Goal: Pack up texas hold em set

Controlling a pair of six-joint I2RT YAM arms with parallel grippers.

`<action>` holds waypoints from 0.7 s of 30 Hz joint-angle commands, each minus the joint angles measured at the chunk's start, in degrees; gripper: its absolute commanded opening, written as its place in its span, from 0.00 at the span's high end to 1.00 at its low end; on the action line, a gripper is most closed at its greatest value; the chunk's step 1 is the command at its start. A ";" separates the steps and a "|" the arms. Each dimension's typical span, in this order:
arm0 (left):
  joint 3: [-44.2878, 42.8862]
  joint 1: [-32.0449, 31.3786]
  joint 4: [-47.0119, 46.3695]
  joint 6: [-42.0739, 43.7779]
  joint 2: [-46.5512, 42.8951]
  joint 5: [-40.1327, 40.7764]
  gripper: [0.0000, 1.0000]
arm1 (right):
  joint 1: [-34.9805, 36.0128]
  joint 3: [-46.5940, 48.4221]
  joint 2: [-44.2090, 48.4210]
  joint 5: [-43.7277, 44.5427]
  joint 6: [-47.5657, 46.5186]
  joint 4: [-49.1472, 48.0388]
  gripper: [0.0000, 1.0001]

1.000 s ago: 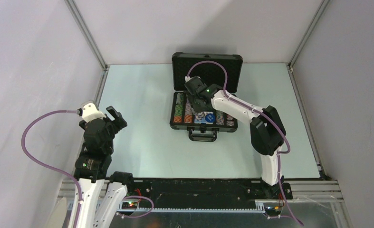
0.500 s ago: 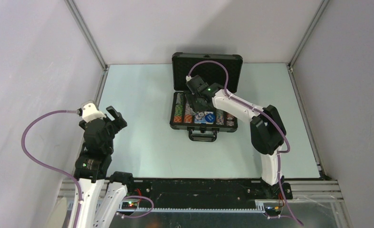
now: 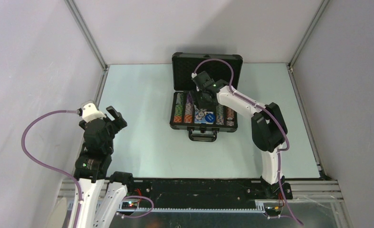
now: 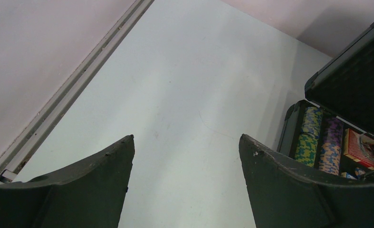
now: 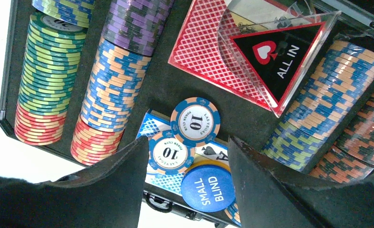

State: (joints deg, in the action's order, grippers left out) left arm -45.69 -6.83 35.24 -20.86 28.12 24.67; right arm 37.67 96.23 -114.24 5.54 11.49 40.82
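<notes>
The black briefcase [image 3: 179, 122] lies open at the table's far middle, lid [image 3: 230, 66] upright. Rows of multicoloured chips [image 5: 113, 97] fill it, with a red-patterned card deck [image 5: 201, 50] and a clear triangular "ALL IN" marker [image 5: 277, 59] on it. Two loose "10" chips [image 5: 195, 122] and a blue "SMALL BLIND" button [image 5: 207, 187] lie on a blue card deck [image 5: 152, 124]. My right gripper [image 5: 187, 142] is open and empty above these. My left gripper [image 4: 185, 137] is open and empty over bare table at the left; the case [image 4: 294, 128] shows at its right.
The case handle [image 3: 203, 136] faces the near side. A metal frame rail [image 3: 100, 83] runs along the table's left edge and another [image 3: 301, 102] along the right. Grey walls enclose the table.
My right gripper has moved only slightly over the case. The left arm has not moved.
</notes>
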 commanded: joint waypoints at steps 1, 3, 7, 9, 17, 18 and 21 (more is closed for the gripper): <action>0.32 0.49 -1.32 1.42 -0.08 -0.21 0.14 | 0.08 2.39 -1.02 -2.12 -0.95 -1.13 0.36; 0.36 0.45 -1.33 1.39 -0.05 -0.28 0.14 | -0.03 2.23 -1.23 -2.44 -0.90 -1.10 0.37; 0.34 0.49 -1.39 1.37 -0.10 -0.31 0.14 | -0.54 2.28 -1.89 -3.82 -0.71 -1.28 0.38; 0.34 0.45 -1.33 1.35 -0.13 -0.27 0.14 | -0.76 2.25 -2.10 -4.44 -0.64 -1.41 0.38; 0.34 0.47 -1.37 1.42 -0.26 -0.25 0.14 | -0.64 0.73 -1.28 -4.94 -0.60 -1.70 0.43; 0.34 0.49 -1.37 1.38 -0.21 -0.28 0.14 | -0.61 0.50 -1.02 -4.86 -0.61 -1.84 0.44; 0.38 0.45 -1.38 1.37 -0.19 -0.31 0.14 | -0.66 -0.44 -0.78 -4.73 -0.73 -2.21 0.47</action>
State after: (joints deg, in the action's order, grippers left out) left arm -45.69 -6.83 35.24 -20.86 28.10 24.67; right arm 37.01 96.20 -115.98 1.45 11.46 40.01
